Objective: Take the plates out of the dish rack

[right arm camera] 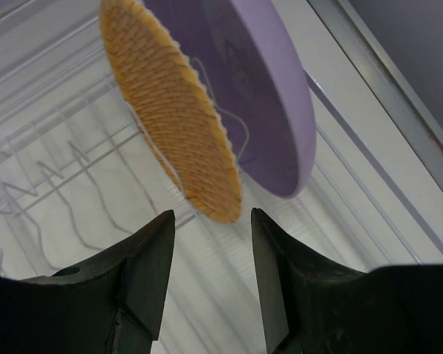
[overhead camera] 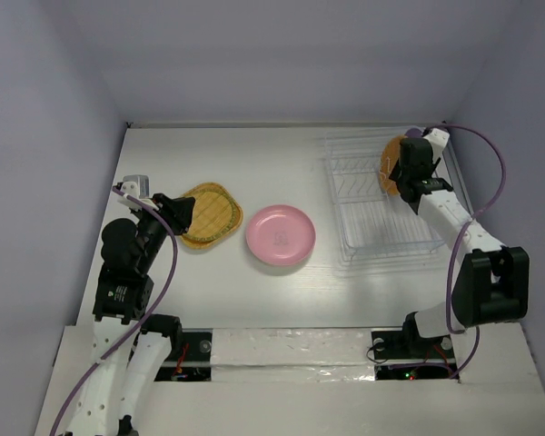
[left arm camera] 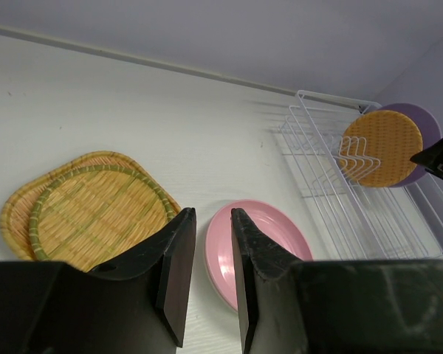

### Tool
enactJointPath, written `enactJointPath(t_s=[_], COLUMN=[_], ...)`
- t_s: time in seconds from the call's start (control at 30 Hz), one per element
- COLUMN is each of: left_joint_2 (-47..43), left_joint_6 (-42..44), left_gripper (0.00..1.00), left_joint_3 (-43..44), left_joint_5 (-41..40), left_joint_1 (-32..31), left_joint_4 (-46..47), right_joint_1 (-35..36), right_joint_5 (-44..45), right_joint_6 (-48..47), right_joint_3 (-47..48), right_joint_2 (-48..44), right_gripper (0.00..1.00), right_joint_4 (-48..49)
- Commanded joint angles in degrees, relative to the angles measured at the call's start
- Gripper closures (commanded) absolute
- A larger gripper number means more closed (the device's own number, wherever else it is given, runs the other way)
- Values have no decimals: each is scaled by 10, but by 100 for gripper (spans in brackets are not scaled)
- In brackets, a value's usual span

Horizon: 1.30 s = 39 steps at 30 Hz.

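Two plates left in rack: an orange woven plate point(right arm camera: 170, 110) and a purple plate point(right arm camera: 258, 88) stand on edge at the far end of the dish rack point(overhead camera: 381, 232), the purple one just behind the orange.
Plates already out: a pink plate point(overhead camera: 280, 234) and a yellowish plate point(left arm camera: 96, 214) stacked on a tan plate point(left arm camera: 15, 214) lie flat on the table point(overhead camera: 254, 163), well apart from the rack.
Right gripper point(right arm camera: 210, 221): jaws spread and empty, just short of the orange plate's nearest rim.
Rim versus jaws: the rim lines up with the gap, woven face toward one finger, purple plate toward the other.
Left gripper point(left arm camera: 213, 221): fingers narrowly apart, holding nothing, beside the tan plate.
Nearer arm: the right, clearly.
Likely need: one finger slipping between the orange and purple plates.
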Motion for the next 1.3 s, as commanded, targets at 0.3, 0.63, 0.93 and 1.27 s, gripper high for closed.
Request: enactJointPath(t_s=[0.3, 0.63, 0.93, 1.27], left_joint_2=[7, 10, 10, 11], left_joint_6=[-1, -2, -1, -2], left_gripper=[77, 77, 77, 77], left_joint_3=[16, 16, 14, 14], left_joint_5=[9, 12, 13, 11], left_joint_1=[-2, -2, -2, -2], left_joint_4=[29, 31, 31, 32], right_joint_1=[-52, -52, -41, -17], right_joint_5=[-44, -21, -21, 0], right_joint_6=[-7, -40, -68, -93], right_joint_3=[74, 97, 93, 110], right_joint_2=[81, 99, 52, 5], right_gripper=[50, 78, 88, 100], right_joint_4=[47, 54, 30, 1])
